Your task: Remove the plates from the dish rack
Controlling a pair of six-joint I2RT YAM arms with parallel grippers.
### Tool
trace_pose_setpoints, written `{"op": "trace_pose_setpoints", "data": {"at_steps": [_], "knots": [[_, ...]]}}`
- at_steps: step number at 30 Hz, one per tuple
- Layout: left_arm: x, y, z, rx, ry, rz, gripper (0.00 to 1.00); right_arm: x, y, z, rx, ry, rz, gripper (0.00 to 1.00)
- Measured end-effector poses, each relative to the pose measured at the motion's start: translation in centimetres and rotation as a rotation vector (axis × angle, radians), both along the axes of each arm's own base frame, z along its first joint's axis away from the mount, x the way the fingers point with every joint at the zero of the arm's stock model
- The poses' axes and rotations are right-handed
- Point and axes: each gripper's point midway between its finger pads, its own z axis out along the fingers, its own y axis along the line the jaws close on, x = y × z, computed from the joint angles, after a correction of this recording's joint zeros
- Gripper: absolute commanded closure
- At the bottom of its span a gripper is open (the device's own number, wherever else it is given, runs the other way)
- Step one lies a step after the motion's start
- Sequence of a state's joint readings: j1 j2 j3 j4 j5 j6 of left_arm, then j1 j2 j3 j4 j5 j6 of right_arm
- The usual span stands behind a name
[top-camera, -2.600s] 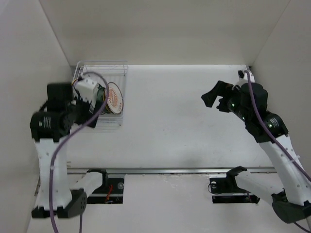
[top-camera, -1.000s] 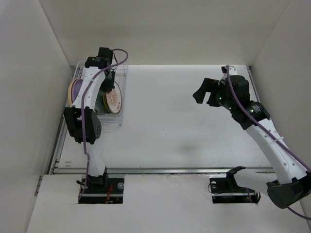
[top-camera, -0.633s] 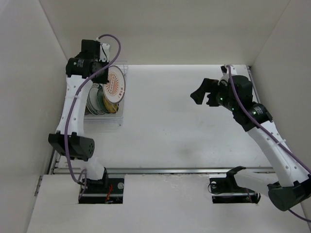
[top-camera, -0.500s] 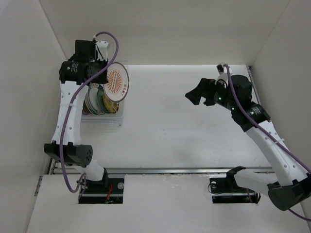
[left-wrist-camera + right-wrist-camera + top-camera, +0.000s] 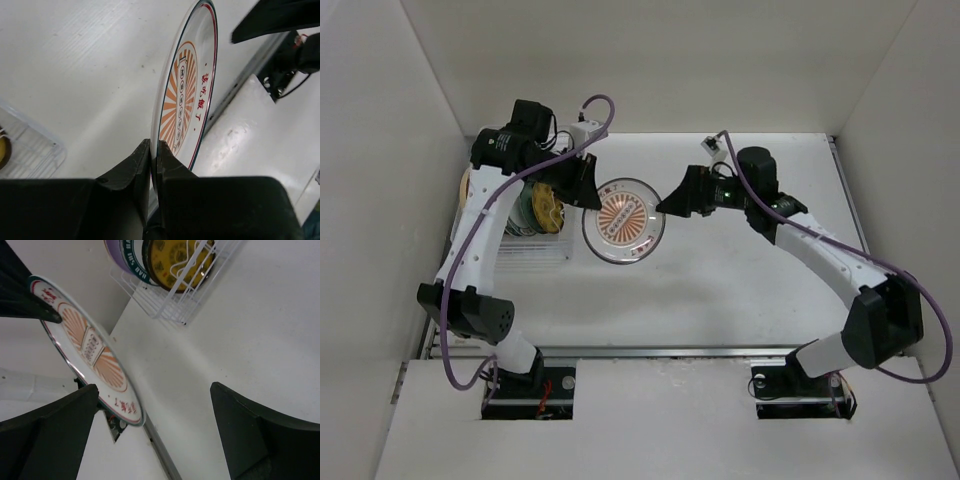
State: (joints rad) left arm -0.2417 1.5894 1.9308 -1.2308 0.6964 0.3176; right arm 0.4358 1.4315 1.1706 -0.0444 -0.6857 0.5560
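My left gripper [image 5: 582,188] is shut on the rim of the white plate with the orange sunburst [image 5: 625,220], holding it tilted in the air over the table's middle. In the left wrist view both fingers [image 5: 140,160] pinch that plate [image 5: 187,95] edge-on. My right gripper [image 5: 672,200] stands open at the plate's right rim. In the right wrist view the plate [image 5: 90,355] reaches toward the gap of the right gripper [image 5: 155,435] without touching a finger. The dish rack [image 5: 545,243] at the left holds a mustard-yellow plate [image 5: 548,208] and others behind it.
The rack [image 5: 185,295] shows a yellow plate [image 5: 172,257] and teal and purple rims [image 5: 127,255] in its slots. A metal rail [image 5: 670,350] runs along the table's near edge. White walls close in the left, back and right sides.
The left arm lifted the sunburst plate out of the rack and swung it right to the table's middle. The right arm reached left toward the plate, jaws still open.
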Motion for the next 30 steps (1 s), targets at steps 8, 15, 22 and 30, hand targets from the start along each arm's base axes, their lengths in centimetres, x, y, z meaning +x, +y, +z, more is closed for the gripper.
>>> {"op": "trace_pose_setpoints", "data": {"at_steps": [8,15,22,30], "knots": [[-0.8,-1.7,-0.7,-0.069,0.077,-0.082,1.0,-2.3,3.0,-0.7,0.022,0.015,0.134,0.67],[0.3,-1.5,-2.2,-0.05,0.135,-0.04,0.48,-3.1,3.7,-1.0,0.04,0.019,0.209,1.0],[4.4,1.1,-4.2,0.149,0.052,0.187,0.0,-0.5,2.4,-4.2,-0.047,0.139,0.023,1.0],[8.5,9.6,-7.0,0.532,-0.113,0.556,0.02,5.1,-6.2,-12.3,-0.207,0.386,-0.435,1.0]]}}
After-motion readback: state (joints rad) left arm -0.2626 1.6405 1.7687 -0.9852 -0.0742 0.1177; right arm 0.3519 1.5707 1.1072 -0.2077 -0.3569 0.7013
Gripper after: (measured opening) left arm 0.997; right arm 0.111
